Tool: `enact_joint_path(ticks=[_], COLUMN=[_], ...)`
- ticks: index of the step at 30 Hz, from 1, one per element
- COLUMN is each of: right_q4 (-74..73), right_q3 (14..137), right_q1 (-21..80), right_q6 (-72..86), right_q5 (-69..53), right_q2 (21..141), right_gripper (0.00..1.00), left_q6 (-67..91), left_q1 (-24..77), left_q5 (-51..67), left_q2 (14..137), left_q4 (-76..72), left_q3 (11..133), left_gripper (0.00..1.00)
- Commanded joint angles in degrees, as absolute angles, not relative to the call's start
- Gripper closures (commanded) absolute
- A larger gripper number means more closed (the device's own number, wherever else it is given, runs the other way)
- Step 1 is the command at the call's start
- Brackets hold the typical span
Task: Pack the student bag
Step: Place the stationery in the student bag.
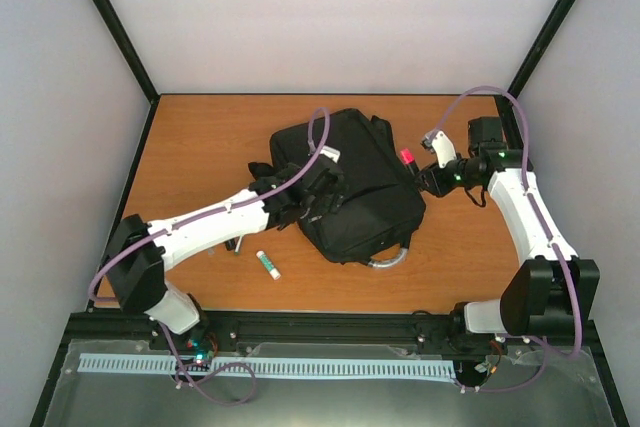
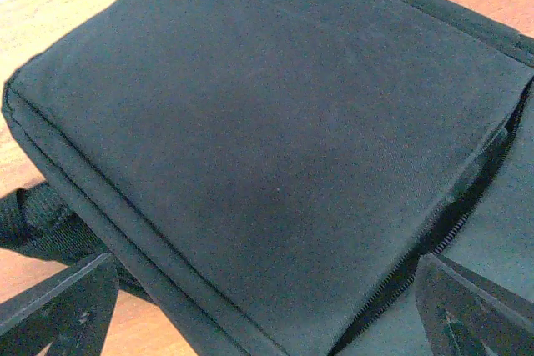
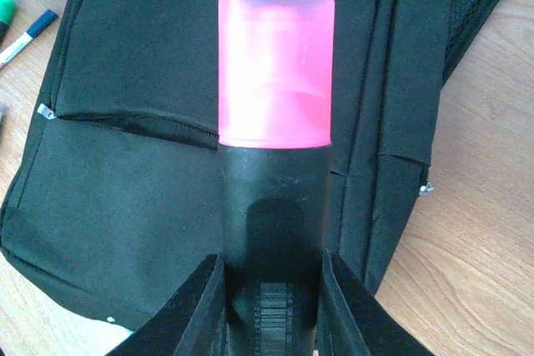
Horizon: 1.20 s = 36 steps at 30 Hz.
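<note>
The student bag (image 1: pixel 352 185), a big black backpack, lies flat in the middle of the wooden table, its grey loop handle (image 1: pixel 391 259) toward the front. My left gripper (image 1: pixel 318 190) is over the bag's left part. In the left wrist view its fingers (image 2: pixel 58 306) stand wide apart, open, with the bag's fabric (image 2: pixel 267 122) and a zip just beneath. My right gripper (image 1: pixel 424 175) is at the bag's right edge, shut on a black marker with a pink cap (image 1: pixel 407 157). In the right wrist view the marker (image 3: pixel 275 72) points out over the bag (image 3: pixel 125 206).
A white stick with a green cap (image 1: pixel 268 264) and a small dark pen (image 1: pixel 233 245) lie on the table in front of the bag's left side. The right wrist view shows a blue-capped marker (image 3: pixel 29 35) and a green cap (image 3: pixel 4 10) beyond the bag.
</note>
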State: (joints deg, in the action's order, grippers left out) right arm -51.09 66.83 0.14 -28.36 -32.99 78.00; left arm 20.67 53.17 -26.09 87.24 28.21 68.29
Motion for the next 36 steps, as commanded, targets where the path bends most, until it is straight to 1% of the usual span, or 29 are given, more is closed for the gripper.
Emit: enact_joint_path(ticks=[1, 6, 11, 16, 20, 24, 28, 30, 34, 36], right_q4=[-45.7, -41.2, -38.7, -38.8, -39.5, -39.6, -39.9, -39.8, -40.0, -40.1], right_q3=[63.7, 59.6, 56.5, 56.7, 56.9, 56.6, 56.8, 56.7, 56.7, 56.6], right_q1=[0.4, 0.4, 0.2, 0.2, 0.2, 0.2, 0.3, 0.2, 0.2, 0.3], right_q6=[-23.0, -22.5, -22.0, -22.2, -22.4, -22.5, -22.4, -22.4, -22.1, -22.1], right_q5=[-36.3, -31.3, -28.9, -28.9, -29.6, -30.5, -31.0, -31.5, -32.5, -32.5], right_q2=[76.9, 76.1, 74.1, 75.8, 76.5, 75.6, 75.9, 76.0, 76.5, 76.9], right_gripper=[0.95, 0.97, 0.97, 0.97, 0.97, 0.97, 0.97, 0.96, 0.97, 0.96], left_q6=[14.8, 10.7, 9.0, 6.9, 6.0, 5.6, 5.2, 4.9, 3.6, 2.5], left_q1=[53.5, 53.5, 53.7, 53.7, 53.7, 53.8, 53.8, 53.8, 54.9, 54.9], left_q5=[-29.9, -27.7, -24.3, -19.0, -17.8, -15.5, -14.3, -14.6, -22.9, -24.8], left_q2=[90.2, 94.2, 97.9, 99.5, 100.7, 100.8, 101.4, 102.5, 105.1, 106.1], left_q4=[31.4, 31.8, 31.4, 28.8, 28.4, 28.2, 24.7, 23.3, 22.0, 20.4], left_q3=[73.1, 76.7, 79.7, 79.8, 79.4, 79.4, 78.5, 78.1, 78.9, 78.7], left_gripper=[0.0, 0.0, 0.03, 0.05, 0.07, 0.06, 0.08, 0.09, 0.09, 0.1])
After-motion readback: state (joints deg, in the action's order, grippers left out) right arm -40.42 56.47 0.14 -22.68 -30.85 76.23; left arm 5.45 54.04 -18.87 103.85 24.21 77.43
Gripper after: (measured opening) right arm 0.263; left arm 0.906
